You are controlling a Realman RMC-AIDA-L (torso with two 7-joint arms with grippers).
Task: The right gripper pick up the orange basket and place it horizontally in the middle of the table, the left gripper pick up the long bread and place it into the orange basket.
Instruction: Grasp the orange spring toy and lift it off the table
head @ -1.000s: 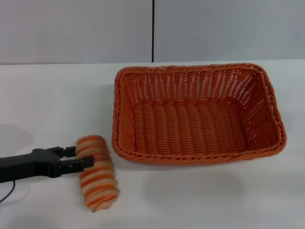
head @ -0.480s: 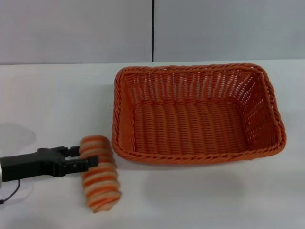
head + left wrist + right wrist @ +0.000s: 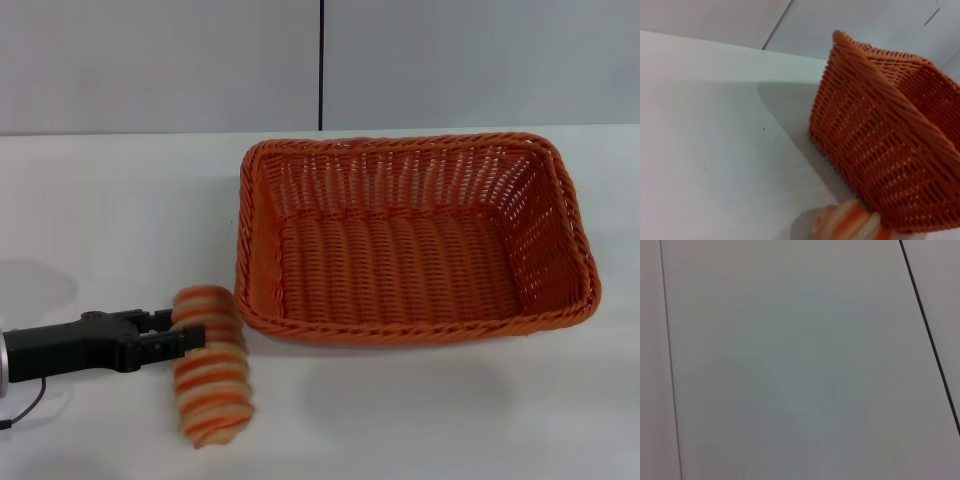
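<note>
While the orange basket (image 3: 415,240) is already lying lengthwise at mid-table, the bread step is occupying the near edge. Item one: long bread (image 3: 209,365), lying on the table (image 3: 110,220) at the front left, long axis running near to far, far end just beside the basket's front-left corner. Item two: left gripper (image 3: 185,330), reaching in level from the left across that axis, fingers straddling the bread's far end, partly parted; firm grip not judgeable. Item three: basket, sitting beyond and to the right, empty. Right gripper is not showing anywhere.
</note>
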